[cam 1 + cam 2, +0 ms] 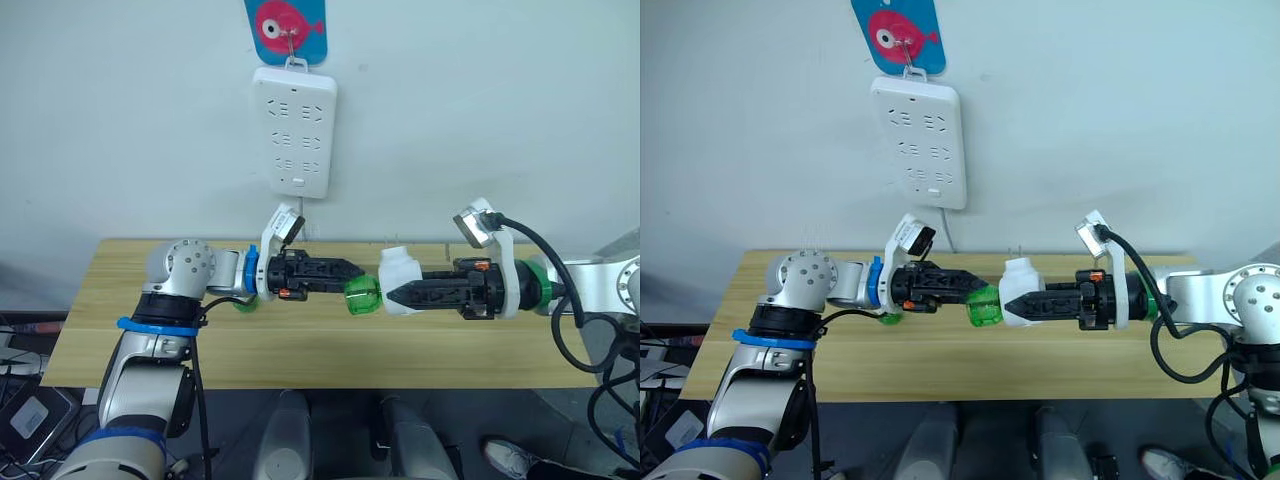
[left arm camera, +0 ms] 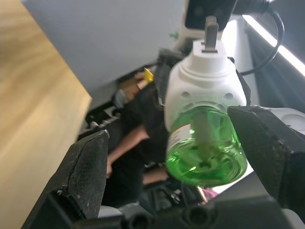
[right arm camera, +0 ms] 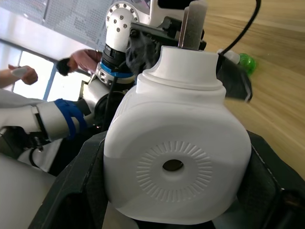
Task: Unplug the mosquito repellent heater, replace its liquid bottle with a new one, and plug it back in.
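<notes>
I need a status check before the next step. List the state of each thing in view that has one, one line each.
Heater: unplugged, held in the air by the right gripper, green bottle attached.
Green bottle: on the heater, between the left gripper's open fingers.
Left gripper: open around the bottle.
Right gripper: shut on the heater.
Power strip: hanging on the wall, sockets empty.
Second green bottle: on the table.

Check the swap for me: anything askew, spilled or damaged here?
Nothing stands out. The right claw holds the mosquito repellent heater above the table; its green liquid bottle sits straight, between the open left claw's fingers. No spill shows. A second green bottle lies on the table.
</notes>
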You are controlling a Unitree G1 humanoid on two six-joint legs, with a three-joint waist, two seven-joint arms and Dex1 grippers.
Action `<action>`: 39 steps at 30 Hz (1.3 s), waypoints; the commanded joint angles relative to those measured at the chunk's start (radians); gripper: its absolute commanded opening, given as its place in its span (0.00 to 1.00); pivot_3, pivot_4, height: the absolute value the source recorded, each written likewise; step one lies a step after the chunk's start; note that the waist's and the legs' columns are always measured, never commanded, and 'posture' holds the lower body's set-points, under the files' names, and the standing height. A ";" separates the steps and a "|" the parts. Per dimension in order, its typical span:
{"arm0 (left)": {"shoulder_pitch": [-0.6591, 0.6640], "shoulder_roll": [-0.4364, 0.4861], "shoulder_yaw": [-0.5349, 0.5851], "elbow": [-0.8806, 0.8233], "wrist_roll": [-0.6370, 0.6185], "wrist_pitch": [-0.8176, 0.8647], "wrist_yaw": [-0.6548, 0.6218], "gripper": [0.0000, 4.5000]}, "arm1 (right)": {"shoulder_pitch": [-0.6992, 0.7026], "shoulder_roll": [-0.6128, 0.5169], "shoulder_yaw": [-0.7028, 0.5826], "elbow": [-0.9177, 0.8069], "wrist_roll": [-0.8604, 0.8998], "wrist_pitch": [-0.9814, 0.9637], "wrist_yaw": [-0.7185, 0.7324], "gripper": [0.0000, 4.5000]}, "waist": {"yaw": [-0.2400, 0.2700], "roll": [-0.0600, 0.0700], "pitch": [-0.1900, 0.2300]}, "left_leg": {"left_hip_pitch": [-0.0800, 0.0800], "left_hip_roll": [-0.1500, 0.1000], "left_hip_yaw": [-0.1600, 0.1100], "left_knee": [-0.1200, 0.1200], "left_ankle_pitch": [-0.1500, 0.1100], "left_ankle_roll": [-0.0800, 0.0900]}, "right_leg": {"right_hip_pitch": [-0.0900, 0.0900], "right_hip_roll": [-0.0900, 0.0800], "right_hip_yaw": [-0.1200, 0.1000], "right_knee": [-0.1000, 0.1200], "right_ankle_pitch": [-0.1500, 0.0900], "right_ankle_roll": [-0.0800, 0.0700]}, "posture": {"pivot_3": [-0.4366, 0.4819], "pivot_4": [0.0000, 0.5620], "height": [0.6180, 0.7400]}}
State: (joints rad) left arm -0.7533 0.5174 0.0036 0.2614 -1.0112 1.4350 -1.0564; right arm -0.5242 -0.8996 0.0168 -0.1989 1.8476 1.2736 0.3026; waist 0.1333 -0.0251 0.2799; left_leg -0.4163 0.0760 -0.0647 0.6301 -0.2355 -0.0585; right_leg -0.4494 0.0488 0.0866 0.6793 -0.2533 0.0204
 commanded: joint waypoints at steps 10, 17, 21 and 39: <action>0.243 -0.018 -0.095 -0.207 0.719 -1.769 -0.246 0.99 | 0.058 -0.052 -0.111 0.199 0.125 -0.010 0.007 0.68 | 0.060 0.002 -0.001 | 0.000 0.000 0.009 0.002 0.000 0.000 | 0.000 -0.002 0.004 -0.002 0.002 -0.003 | 0.85 0.43 1.00; 0.184 -0.144 -0.104 0.031 0.830 -2.392 -0.143 0.99 | 0.035 -0.012 -0.114 0.177 0.125 0.003 -0.002 0.68 | 0.093 0.002 -0.001 | -0.003 -0.001 0.014 0.008 0.000 0.000 | 0.000 -0.002 0.011 -0.005 0.007 0.003 | 0.84 0.42 1.00; 0.146 -0.159 -0.166 0.116 0.837 -2.535 -0.126 0.99 | 0.017 0.022 -0.117 0.181 0.125 0.000 -0.014 0.68 | 0.106 0.002 -0.001 | -0.004 -0.001 0.014 0.011 0.000 0.000 | 0.000 -0.002 0.010 -0.004 0.008 0.004 | 0.83 0.43 1.00; 0.021 -0.165 -0.260 0.275 0.997 -2.736 0.135 0.95 | 0.022 0.029 -0.102 0.139 0.125 0.007 -0.029 0.68 | 0.112 0.002 -0.001 | -0.004 -0.001 0.012 0.016 0.000 0.000 | 0.001 -0.002 0.010 -0.001 0.010 0.005 | 0.82 0.44 1.00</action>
State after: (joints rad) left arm -0.7182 0.3569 -0.2481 0.5331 -0.0180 -1.2786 -0.9507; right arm -0.4995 -0.8676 -0.0605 -0.0270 1.9373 1.2871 0.2734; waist 0.2448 -0.0235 0.2792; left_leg -0.4196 0.0748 -0.0523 0.6457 -0.2357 -0.0583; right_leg -0.4482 0.0472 0.0969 0.6787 -0.2432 0.0256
